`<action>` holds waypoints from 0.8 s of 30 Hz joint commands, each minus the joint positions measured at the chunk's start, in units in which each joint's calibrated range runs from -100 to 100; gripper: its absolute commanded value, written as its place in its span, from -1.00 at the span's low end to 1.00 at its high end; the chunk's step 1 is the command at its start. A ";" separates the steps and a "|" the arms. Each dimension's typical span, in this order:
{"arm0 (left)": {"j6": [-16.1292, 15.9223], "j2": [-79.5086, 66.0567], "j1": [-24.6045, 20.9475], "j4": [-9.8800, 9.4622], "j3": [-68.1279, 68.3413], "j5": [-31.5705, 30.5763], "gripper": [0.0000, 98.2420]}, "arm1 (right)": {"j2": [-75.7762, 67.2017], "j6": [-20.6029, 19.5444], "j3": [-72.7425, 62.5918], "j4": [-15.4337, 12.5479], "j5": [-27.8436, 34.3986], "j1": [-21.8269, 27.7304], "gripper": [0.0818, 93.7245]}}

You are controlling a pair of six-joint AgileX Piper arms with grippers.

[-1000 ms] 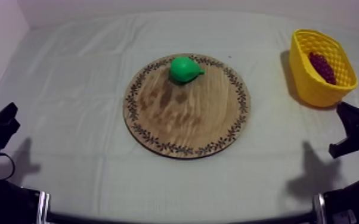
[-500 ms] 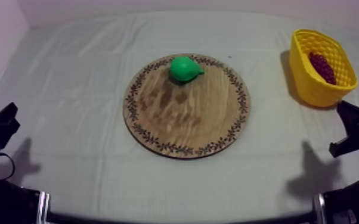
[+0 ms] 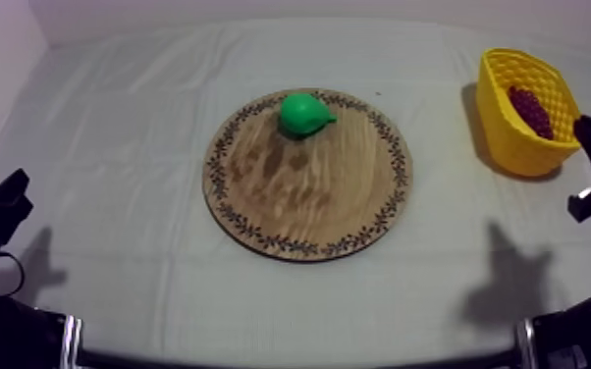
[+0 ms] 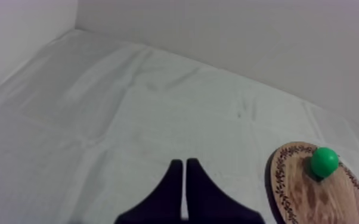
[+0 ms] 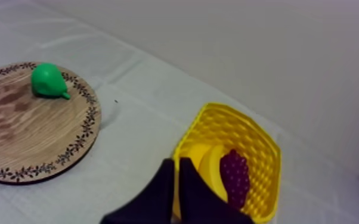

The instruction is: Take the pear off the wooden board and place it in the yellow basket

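Pear [image 3: 304, 114], bright green, lying on wooden board [image 3: 309, 201], left hand [image 4: 183, 162] and right hand [image 5: 176, 162] clenched, empty

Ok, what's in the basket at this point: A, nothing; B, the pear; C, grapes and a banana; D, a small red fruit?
C: the right wrist view shows the grapes and the banana lying in the basket, while the pear sits on the board.
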 commanded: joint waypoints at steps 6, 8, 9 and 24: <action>0.01 0.00 0.00 -0.01 0.00 -0.01 -1.00 | 14.05 4.96 -11.93 -1.76 1.93 -1.10 -0.99; 0.01 0.00 0.00 -0.01 0.00 -0.01 -1.00 | 18.42 6.39 -15.40 -2.51 2.87 -1.21 -0.99; 0.01 0.00 0.00 -0.01 0.00 -0.01 -1.00 | 20.64 6.99 -17.20 -2.87 3.38 -1.28 -0.99; 0.01 0.00 0.00 -0.01 0.00 -0.01 -1.00 | 54.56 8.05 -51.37 -2.90 14.31 -7.28 -0.99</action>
